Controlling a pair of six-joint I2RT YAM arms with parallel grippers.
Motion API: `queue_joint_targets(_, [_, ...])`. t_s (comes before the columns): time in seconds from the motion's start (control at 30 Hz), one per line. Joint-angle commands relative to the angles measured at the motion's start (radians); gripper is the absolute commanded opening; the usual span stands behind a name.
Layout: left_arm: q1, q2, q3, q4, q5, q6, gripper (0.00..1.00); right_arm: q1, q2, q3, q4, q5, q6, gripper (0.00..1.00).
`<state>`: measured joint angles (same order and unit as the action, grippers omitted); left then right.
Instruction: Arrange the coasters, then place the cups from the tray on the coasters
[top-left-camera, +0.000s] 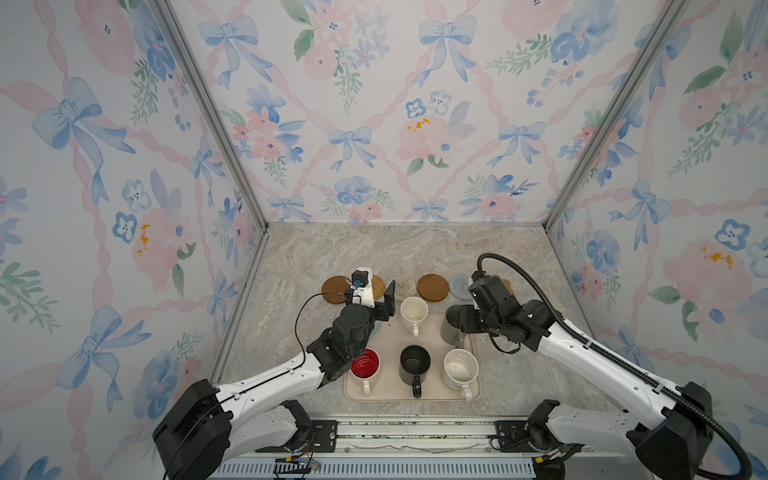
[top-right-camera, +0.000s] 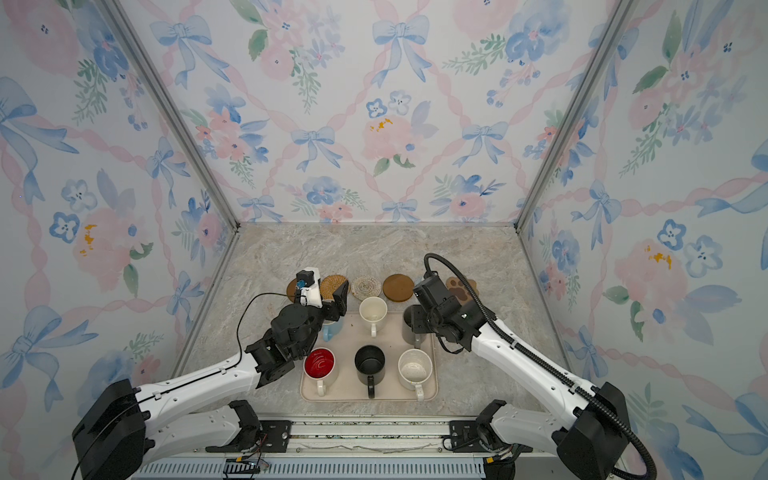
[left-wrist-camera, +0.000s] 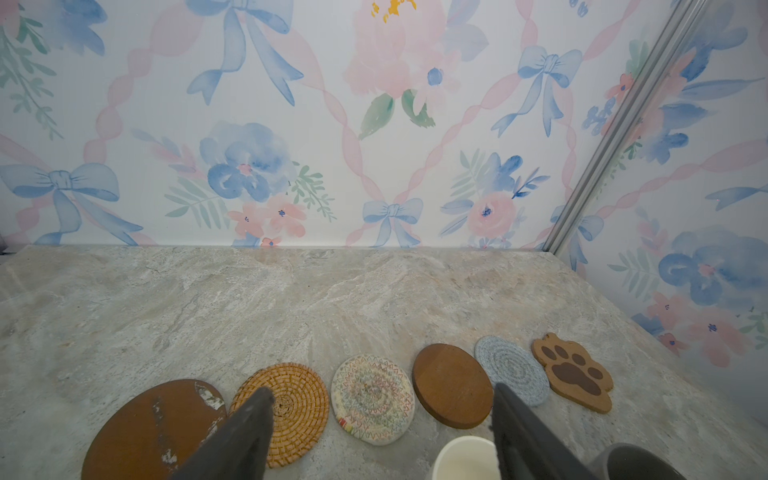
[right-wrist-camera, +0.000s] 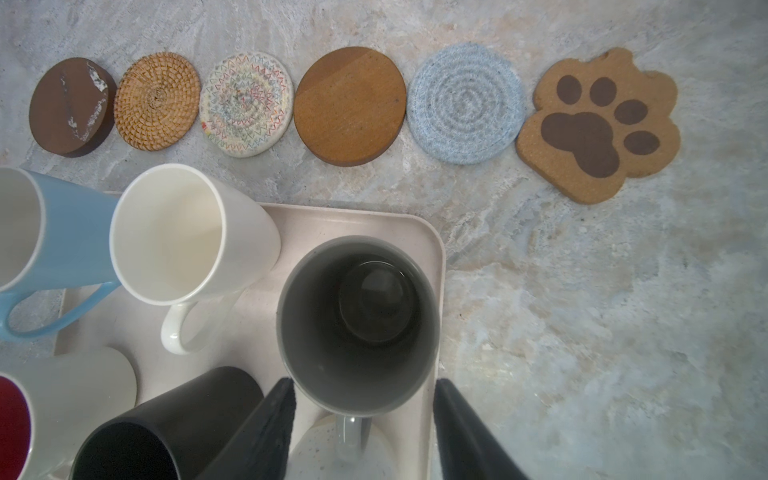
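Coasters (right-wrist-camera: 349, 106) in one even row

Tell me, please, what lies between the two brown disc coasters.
Between the scuffed brown disc and the plain brown disc lie the tan rattan coaster and the cream woven coaster, in the right wrist view.

A tray (top-left-camera: 392, 338) sits midway along the bench (top-left-camera: 498, 257), near its front edge. 6 mugs stand on it in 2 rows of 3. Along the tray's back edge are the back left mug (right-wrist-camera: 79, 241), back middle mug (top-left-camera: 414, 311) and back right mug (top-left-camera: 451, 328), the last one in the corner. Along its front edge are the front left mug (top-left-camera: 365, 365), front middle mug (top-left-camera: 414, 360) and front right mug (top-left-camera: 459, 365). Just behind the tray, 6 coasters (right-wrist-camera: 349, 106) lie close together in 1 row from left to right, reaching past both its sides.
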<state>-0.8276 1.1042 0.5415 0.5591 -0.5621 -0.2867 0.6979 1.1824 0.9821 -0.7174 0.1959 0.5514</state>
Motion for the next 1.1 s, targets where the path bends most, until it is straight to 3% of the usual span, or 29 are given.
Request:
queue_joint_targets(0.0, [-0.005,-0.002,-0.002,0.050,-0.021,0.034,0.79,0.022,-0.022,-0.032,-0.072,0.016,0.037,0.56])
queue_joint_targets(0.33, [-0.005,0.033,0.010,0.058,-0.020,0.041,0.79,0.049,-0.028,-0.078,-0.068,0.008,0.067,0.56])
queue_joint_targets(0.6, [-0.005,0.023,0.005,0.058,-0.027,0.044,0.80,0.051,0.042,-0.084,-0.003,-0.040,0.067,0.47])
queue_joint_targets(1.07, [-0.006,0.019,-0.006,0.061,-0.051,0.054,0.81,0.047,0.118,-0.089,0.053,-0.050,0.097,0.46])
